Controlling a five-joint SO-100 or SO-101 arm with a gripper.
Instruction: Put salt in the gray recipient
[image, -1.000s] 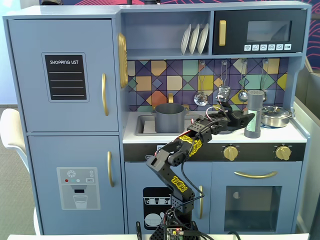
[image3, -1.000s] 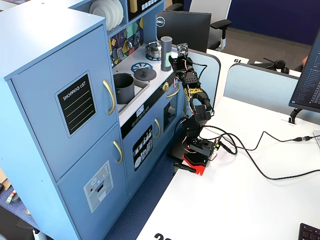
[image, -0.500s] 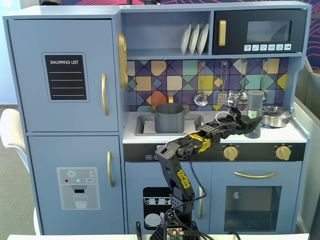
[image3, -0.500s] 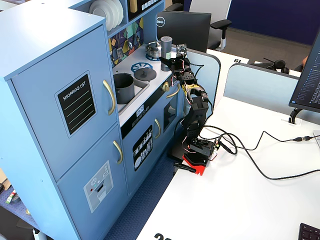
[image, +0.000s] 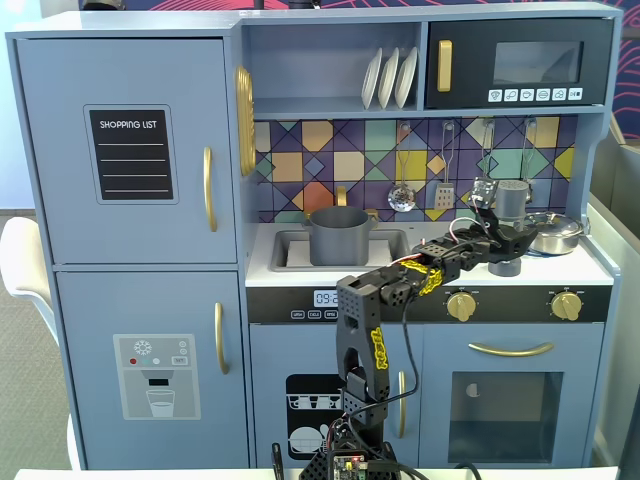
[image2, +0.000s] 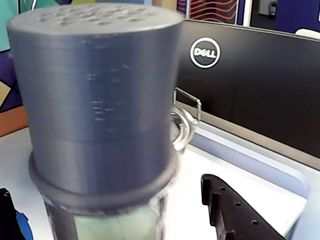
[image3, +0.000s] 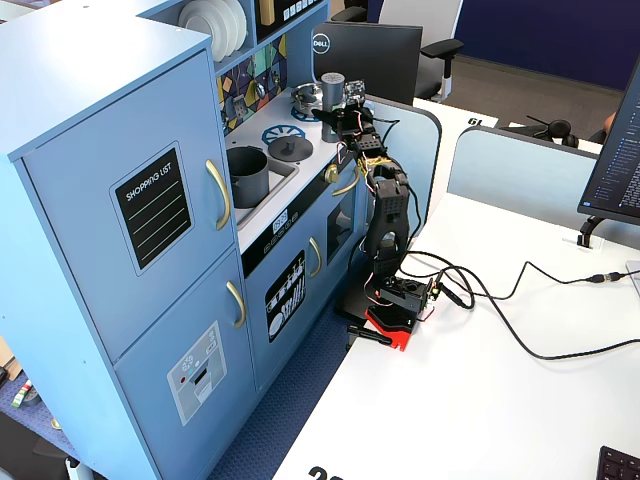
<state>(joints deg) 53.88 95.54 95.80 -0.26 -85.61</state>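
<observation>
While reaching over the counter, well to the left of the pincer (image: 505, 238): the gray pot (image: 337, 234), standing in the sink (image: 287, 249). Between the open pincer's fingers, not clearly touching: the upright salt shaker (image: 511, 200). Just right of the pincer: a shiny pan (image: 553, 231). Filling the wrist view: the shaker's cap (image2: 97, 95).

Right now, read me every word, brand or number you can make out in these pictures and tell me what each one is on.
"SHOPPING LIST": chalkboard on the fridge door, also seen in another fixed view.
"DELL": logo on the monitor in the wrist view.
Oven clock display: digits lit, too small to read surely.
Salt shaker: label cut off, unreadable.
Yellow lettering on the arm: unreadable.
</observation>
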